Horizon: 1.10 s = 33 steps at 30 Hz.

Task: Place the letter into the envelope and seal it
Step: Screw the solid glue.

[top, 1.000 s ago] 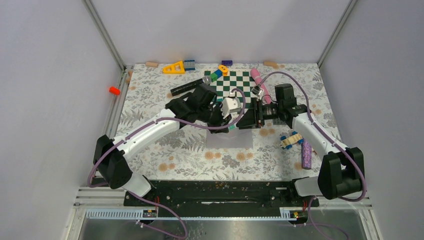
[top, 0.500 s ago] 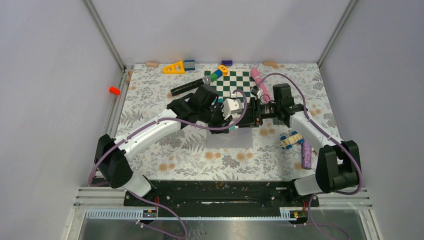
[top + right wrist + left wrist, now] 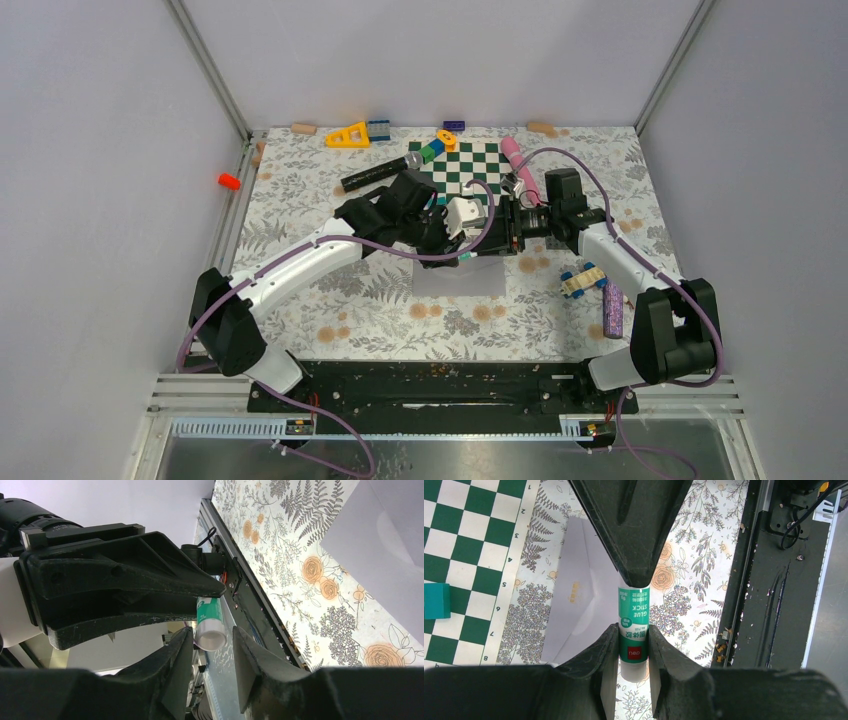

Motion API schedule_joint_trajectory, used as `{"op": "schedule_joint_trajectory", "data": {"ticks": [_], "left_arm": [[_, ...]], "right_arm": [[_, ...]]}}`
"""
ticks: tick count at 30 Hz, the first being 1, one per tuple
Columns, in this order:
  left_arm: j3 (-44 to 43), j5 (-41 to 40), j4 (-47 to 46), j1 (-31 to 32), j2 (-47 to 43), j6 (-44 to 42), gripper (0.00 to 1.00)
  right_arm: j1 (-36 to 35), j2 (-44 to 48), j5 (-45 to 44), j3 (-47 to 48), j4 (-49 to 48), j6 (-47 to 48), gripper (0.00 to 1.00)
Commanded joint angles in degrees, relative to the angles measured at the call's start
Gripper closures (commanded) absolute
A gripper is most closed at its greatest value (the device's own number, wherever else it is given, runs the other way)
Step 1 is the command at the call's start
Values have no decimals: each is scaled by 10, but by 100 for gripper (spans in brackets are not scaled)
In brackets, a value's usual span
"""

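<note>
The light grey envelope (image 3: 458, 279) lies flat on the floral tablecloth, its triangular flap open; it also shows in the left wrist view (image 3: 574, 595) and the right wrist view (image 3: 380, 555). No separate letter sheet shows. My left gripper (image 3: 455, 238) (image 3: 633, 635) is shut on a green and white glue stick (image 3: 633, 625) and holds it above the envelope. My right gripper (image 3: 498, 238) (image 3: 212, 637) faces it, jaws open around the stick's white end (image 3: 210, 637), with a gap on one side.
A green chessboard mat (image 3: 470, 165) lies behind the grippers, with a black microphone (image 3: 380, 172), a pink tube (image 3: 515, 155) and small blocks near it. A toy car (image 3: 583, 281) and a purple stick (image 3: 612, 310) lie at the right. A teal block (image 3: 436, 601) sits on the mat.
My right gripper has moved slightly left and away from the near edge, closing in on the glue stick's end. The left gripper has kept hold of the stick and barely moved.
</note>
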<state>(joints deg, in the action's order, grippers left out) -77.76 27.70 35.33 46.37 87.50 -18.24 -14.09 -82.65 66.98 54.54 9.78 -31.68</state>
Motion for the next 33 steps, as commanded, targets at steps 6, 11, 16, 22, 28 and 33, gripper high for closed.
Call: {"op": "schedule_joint_trajectory", "data": {"ticks": [6,11,16,22,28,33], "left_arm": [[-7,-8,-26,2,-3,-7,100],[-5,-5,-26,2,-2,-7,100],[-15,63,-10,-5,9,-6,100],[-46,224,67,-11,43,-32,100],[-73,344,141,-17,73,-72,100],[-81,351,152,-24,74,-79,100]], "right_arm": [[-1,15,14,-6,-10,6,64],[-6,18,21,-5,-9,14,69],[-11,29,50,3,-9,82,75],[-19,92,72,10,63,350,74],[-26,216,52,-60,66,592,69],[-26,250,24,-89,37,588,43]]}}
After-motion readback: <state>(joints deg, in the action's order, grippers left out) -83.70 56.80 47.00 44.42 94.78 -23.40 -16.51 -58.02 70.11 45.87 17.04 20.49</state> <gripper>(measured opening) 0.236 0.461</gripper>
